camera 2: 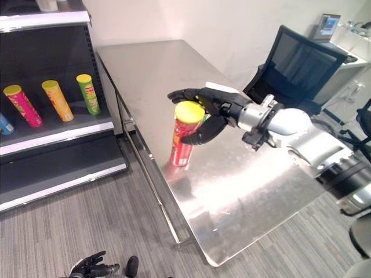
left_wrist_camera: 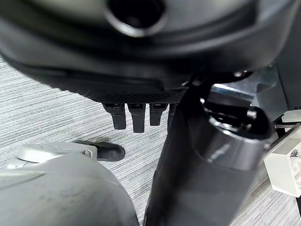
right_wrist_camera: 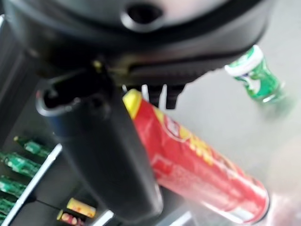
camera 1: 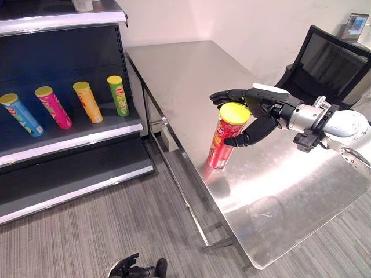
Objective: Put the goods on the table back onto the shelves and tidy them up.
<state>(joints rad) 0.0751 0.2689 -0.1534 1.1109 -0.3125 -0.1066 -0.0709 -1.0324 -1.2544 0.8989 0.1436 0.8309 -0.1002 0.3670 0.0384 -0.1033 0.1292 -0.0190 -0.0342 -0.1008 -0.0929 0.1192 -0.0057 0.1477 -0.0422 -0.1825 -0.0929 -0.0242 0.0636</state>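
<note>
Here, the steel table [camera 1: 191, 75] takes up the middle and right of the head views, running from about 12 o'clock down to 5 o'clock, with the dark shelf unit [camera 1: 64, 150] standing off its corner at 9 to 10 o'clock. On the middle shelf four upright tubes lean in a row: a blue tube [camera 1: 21, 114] at the far 9 o'clock end, then a pink tube [camera 1: 53, 107], an orange tube [camera 1: 88, 102] and a green tube [camera 1: 118, 95] nearest the table. The task's thing at this moment is the red tube [camera 1: 226, 136] with a yellow lid, standing on the table close to its shelf-side edge, roughly at the centre of the view. The right hand [camera 1: 255, 113] reaches in from 3 o'clock and wraps the tube's upper part, fingers curving round the far side by the lid and thumb curled against the near side, but it is not yet closed on the tube; the wrist view shows the red body lying along the thumb. The left hand [camera 1: 124, 269] hangs low at 6 o'clock over the carpet, fingers loosely straight, holding nothing. A green can [right_wrist_camera: 256, 75] lies beyond in the right wrist view. The risk, as I judge it, is a high hold: gripped near the lid, the tube could swing or slide through the fingers on the lift, and a drop this near the edge would send it to the floor.
</note>
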